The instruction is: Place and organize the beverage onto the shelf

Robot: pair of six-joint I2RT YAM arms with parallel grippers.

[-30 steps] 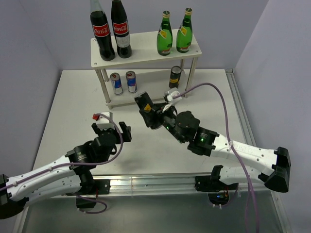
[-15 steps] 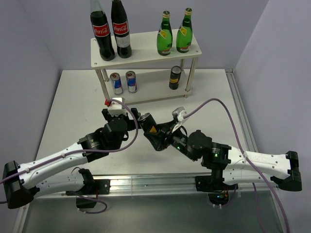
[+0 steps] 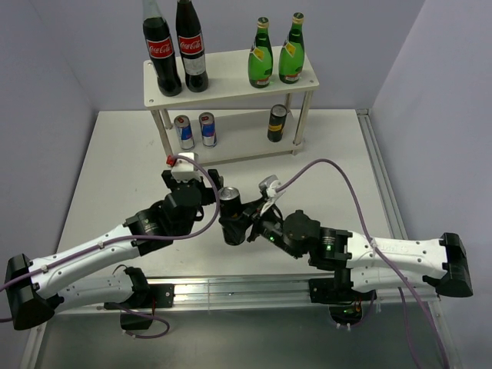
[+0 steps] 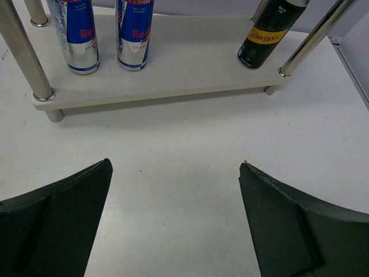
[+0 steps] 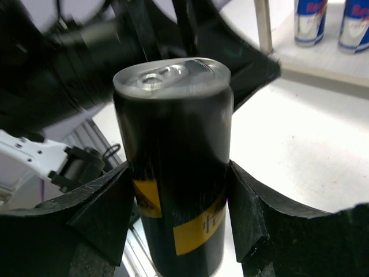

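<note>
While my right gripper (image 5: 179, 199) is clamped on a black can (image 5: 173, 144) with a yellow label, its two fingers (image 5: 98, 222) press the can's lower half from either side. The can's long axis runs crosswise to those fingers and stands close to upright, leaning slightly. Its pale metal lid is uppermost and rises clear above my fingertips. From overhead, the can sits at the tip of that gripper, with the lid toward the shelf (image 3: 231, 81). Its base does not touch the table (image 3: 115, 169).

My left gripper (image 4: 176, 167) is spread wide with nothing between its fingers, only bare table under the gap. It hangs just beside the held can, on the can's left.

Straight ahead of the left gripper is the shelf's lower board. Two Red Bull cans (image 4: 75, 34) stand upright on it ahead-left, and one Schweppes can (image 4: 268, 32) stands ahead-right, well apart from them. On the upper board, two green glass bottles (image 3: 261, 54) stand upright beyond my right gripper. Two cola bottles (image 3: 161, 54) stand beyond my left.
</note>
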